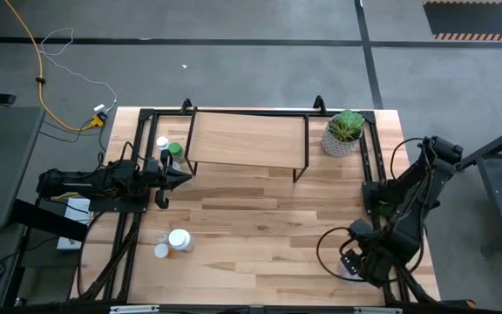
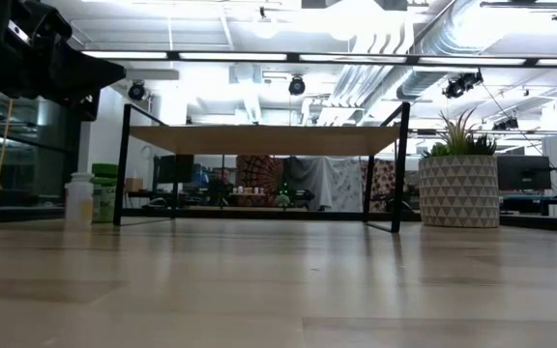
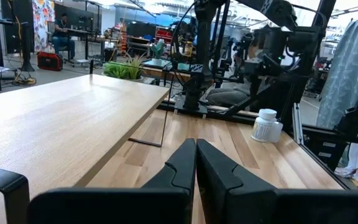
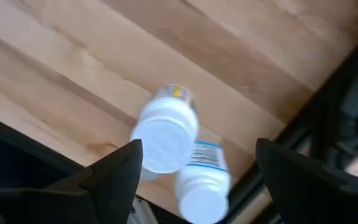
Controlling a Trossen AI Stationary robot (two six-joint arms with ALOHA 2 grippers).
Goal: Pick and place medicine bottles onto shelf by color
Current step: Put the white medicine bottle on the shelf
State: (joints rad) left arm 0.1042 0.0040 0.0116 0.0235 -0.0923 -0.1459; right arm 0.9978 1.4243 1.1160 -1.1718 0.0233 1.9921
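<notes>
Left gripper (image 1: 184,175) is being held just off the near-left corner of the shelf (image 1: 247,139), its dark fingers (image 3: 182,167) pressed together with nothing between them. In the left wrist view the shelf's light board is being seen alongside at about finger height.

Two bottles are being kept on the table (image 1: 268,227) beside the shelf's left end: a white-capped bottle (image 1: 162,143) and a green-capped bottle (image 1: 175,150), just beside each other, both standing upright in the low view.

Nearer the front-left, a larger white bottle (image 1: 179,240) is standing with a smaller white bottle (image 1: 161,251) just beside it, well apart from the left gripper.

Right gripper (image 1: 353,263) is being moved above the table's front-right edge, fingers (image 4: 114,174) spread wide and empty. Two white-capped bottles are being framed between them: one (image 4: 165,132) cap-on to the camera, a blue-labelled one (image 4: 204,180) touching it. Contact with the fingers cannot be told.

A potted plant (image 1: 344,133) is being left by the shelf's right end.
</notes>
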